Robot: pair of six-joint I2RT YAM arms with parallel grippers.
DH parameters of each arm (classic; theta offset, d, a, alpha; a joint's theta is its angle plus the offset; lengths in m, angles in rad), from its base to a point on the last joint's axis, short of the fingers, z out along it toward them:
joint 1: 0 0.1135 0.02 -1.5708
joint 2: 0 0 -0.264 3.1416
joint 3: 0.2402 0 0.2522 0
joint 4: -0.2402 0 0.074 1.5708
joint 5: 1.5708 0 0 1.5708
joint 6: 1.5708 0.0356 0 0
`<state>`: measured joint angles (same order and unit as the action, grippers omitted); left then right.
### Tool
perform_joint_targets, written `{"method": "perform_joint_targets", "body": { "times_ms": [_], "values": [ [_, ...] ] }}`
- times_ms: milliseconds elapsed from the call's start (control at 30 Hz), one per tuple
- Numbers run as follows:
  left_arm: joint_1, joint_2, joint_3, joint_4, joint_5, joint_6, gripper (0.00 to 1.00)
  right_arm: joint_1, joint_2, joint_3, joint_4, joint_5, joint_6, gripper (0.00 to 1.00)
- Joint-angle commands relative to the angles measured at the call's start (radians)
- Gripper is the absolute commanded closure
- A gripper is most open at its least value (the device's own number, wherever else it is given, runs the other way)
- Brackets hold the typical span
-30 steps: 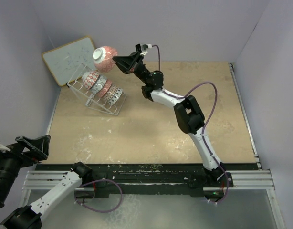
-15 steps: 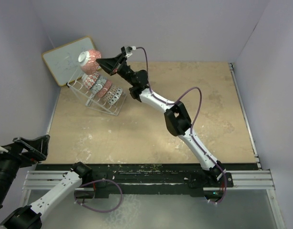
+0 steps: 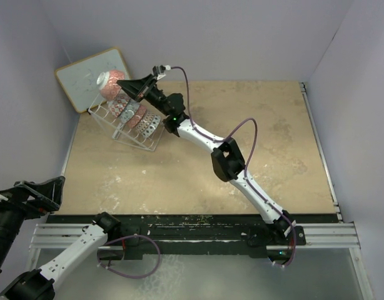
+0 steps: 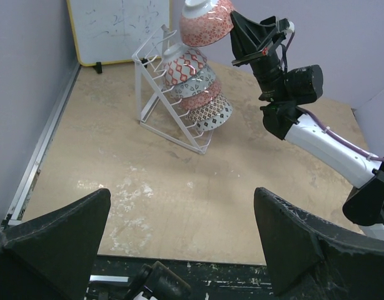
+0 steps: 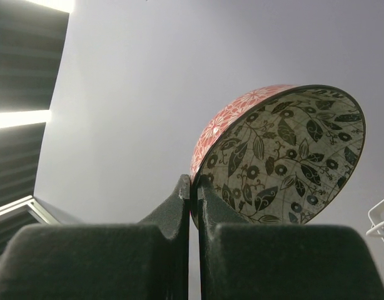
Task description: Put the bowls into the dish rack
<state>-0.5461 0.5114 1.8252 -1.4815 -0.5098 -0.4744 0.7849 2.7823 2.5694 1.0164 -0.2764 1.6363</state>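
Tan tabletop (image 3: 242, 112) lay below. The right gripper (image 3: 125, 85) pinched the red-pink bowl (image 3: 108, 83) by its rim, above the dish rack (image 3: 132, 139). It should be lowered tilted behind the racked bowls (image 3: 134, 115). The left gripper (image 4: 179, 219) was spread.

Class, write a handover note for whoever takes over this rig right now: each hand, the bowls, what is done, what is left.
Right hand: shut on a red-pink bowl, pinching its rim, above the upper end of the dish rack.
Left hand: open, empty, at the near edge.
Done: a row of bowls stands in the rack.
Left: likely just slotting this bowl in and letting go.
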Motion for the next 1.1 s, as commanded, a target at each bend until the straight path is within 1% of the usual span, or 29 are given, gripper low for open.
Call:
{"method": "perform_joint_targets", "body": {
  "times_ms": [0,1067],
  "values": [
    [-0.006,0.011,0.002,0.040,0.010,0.023,0.01,0.019,-0.010,0.084,0.041,0.058,-0.029,1.00],
    [-0.014,-0.005,0.005,0.027,-0.010,0.031,0.01,0.028,0.051,0.120,-0.062,0.099,-0.053,0.99]
  ]
}}
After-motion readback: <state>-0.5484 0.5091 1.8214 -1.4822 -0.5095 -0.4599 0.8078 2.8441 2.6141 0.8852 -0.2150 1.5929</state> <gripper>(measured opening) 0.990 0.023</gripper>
